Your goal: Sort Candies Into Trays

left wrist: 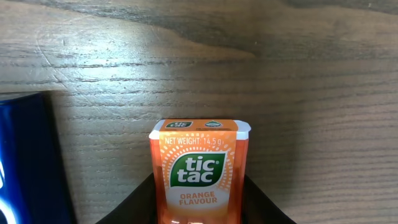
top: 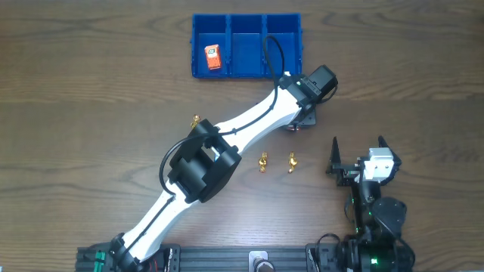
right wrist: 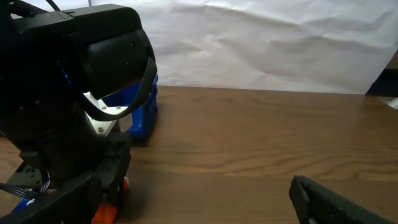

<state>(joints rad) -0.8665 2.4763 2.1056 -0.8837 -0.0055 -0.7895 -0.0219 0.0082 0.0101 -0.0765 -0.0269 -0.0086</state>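
One orange candy box (left wrist: 199, 168) is pinched in your left claw (left wrist: 199, 210), just beside the right end of the blue tray (top: 246, 74); a second orange box (top: 213, 57) lies in that tray's left compartment. Your right claw (top: 358, 151) is spread, well apart from the tray.

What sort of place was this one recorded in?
Probably a robot test bench: a wooden table, a white sheet hung behind it, and a blue three-part tray.

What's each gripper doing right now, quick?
Left gripper: closed on the small orange plastic candy box.
Right gripper: open, holding nothing.
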